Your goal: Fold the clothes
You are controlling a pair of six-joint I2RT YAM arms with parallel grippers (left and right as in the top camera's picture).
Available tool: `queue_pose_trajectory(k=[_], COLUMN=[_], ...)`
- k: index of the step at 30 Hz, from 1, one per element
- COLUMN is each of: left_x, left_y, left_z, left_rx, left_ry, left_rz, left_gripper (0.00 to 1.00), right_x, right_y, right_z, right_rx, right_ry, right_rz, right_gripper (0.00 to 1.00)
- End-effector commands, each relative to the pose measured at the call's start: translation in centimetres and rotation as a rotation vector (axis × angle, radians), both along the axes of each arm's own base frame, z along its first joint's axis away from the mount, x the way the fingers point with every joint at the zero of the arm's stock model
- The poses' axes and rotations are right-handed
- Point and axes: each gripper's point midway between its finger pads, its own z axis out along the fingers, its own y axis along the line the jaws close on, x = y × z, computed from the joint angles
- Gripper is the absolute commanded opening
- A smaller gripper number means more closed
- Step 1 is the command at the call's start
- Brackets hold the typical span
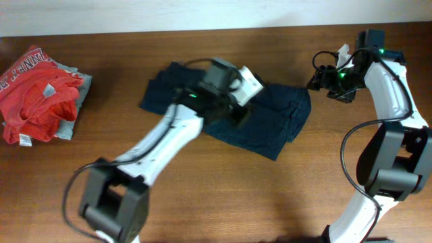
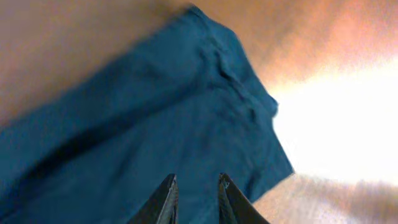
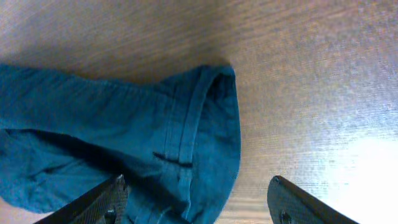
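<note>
Our left fingers [image 2: 166,200] stand slightly apart and pinch nothing, with the navy shorts [image 2: 155,112] spread on the counter [image 2: 74,37] just beneath them. Our right fingers [image 3: 102,200] gape wide (nothing between them). The seamed corner of the shorts lies below one finger, bare wood below the other.

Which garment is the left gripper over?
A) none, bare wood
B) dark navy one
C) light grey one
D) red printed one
B: the left gripper hangs over the navy garment, whose blue fabric fills the left wrist view. The red garment and grey garment lie far off to the side in the overhead view.
</note>
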Motion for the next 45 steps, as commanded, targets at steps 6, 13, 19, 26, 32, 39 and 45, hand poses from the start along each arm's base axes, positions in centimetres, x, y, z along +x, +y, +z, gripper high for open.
queue_pose_trajectory(k=[6,13,19,26,32,39,45], left_x=[-3.0,-4.8,-5.2,-3.6,-3.6,-4.6,-4.7], left_y=[-5.3,-7.4,-8.4,-8.4,-8.5,-9.4,-10.2], left_z=[-5.0,-7.6,-10.9,-13.5,-13.8,-12.9,-10.3], left_rx=[0.082,0.217,0.264,0.288,0.289,0.287,0.287], left_ry=[0.04,-0.054,-0.055,-0.101,-0.105,-0.108,-0.082], left_rz=[-0.018,0.049,0.137,0.201,0.201,0.168,0.148], left_gripper=[0.5,0.55,0.54,0.46,0.21,0.42,0.49], right_x=[0.2,0.4,0.4,0.7,0.7,0.7,0.8], right_y=[0.5,0.5,0.4,0.3,0.3,0.3,0.3], right_z=[0.2,0.2,0.2,0.3,0.3,0.3,0.3], right_rx=[0.009,0.008,0.007,0.004,0.004,0.003,0.002], right_ry=[-0.02,-0.03,-0.031,-0.045,-0.045,-0.045,-0.049], right_rz=[0.019,0.019,0.018,0.018,0.017,0.017,0.017], right_gripper=[0.77,0.77,0.77,0.77,0.77,0.77,0.77])
